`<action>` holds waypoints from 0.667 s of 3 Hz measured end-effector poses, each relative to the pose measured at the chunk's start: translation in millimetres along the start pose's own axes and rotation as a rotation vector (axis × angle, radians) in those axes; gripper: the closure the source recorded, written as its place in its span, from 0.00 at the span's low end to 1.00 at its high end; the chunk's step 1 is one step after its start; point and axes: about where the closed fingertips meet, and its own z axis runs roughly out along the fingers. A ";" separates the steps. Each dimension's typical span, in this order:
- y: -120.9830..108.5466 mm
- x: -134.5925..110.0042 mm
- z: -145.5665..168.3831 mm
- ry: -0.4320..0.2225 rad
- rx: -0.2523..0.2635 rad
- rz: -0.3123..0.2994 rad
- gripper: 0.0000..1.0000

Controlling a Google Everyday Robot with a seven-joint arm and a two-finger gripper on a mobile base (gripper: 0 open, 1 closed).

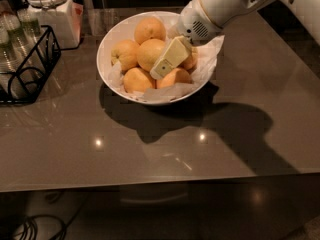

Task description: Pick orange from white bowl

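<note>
— Where's the gripper [162,68] at this moment?
— Down over the white bowl [101,46], reaching in from the upper right on the end of the white arm [215,4]. Its cream-coloured tip lies slantwise across the right side of the orange [146,54], the big one in the middle of the heap

— Has it got hold of it?
— I can't tell from where I stand. Whether the gripper is parted or clamped doesn't show; it overlaps the orange's right edge, and that's as much as I can say

— And the orange itself?
— In the bowl, on top of the pile, with the smaller fruits [149,30] packed round it: one behind, one to its left, two in front, and one on the right half hidden under the gripper. Crumpled white paper [207,59] lines the bowl and spills over the right rim

— Anything else on the table [210,154]?
— A white lidded jar [50,11] at the far left, and a black wire rack [30,66] with glassware in it just in front of the jar, to the left of the bowl and not touching it. Bowl and arm throw a dark shadow [220,129] across the grey tabletop towards the right
</note>
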 end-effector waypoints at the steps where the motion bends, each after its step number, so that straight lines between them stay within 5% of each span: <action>1: -2.1 -14.0 4.0 -0.024 0.016 -0.023 0.10; 2: -6.8 -18.8 13.0 -0.031 0.024 -0.022 0.08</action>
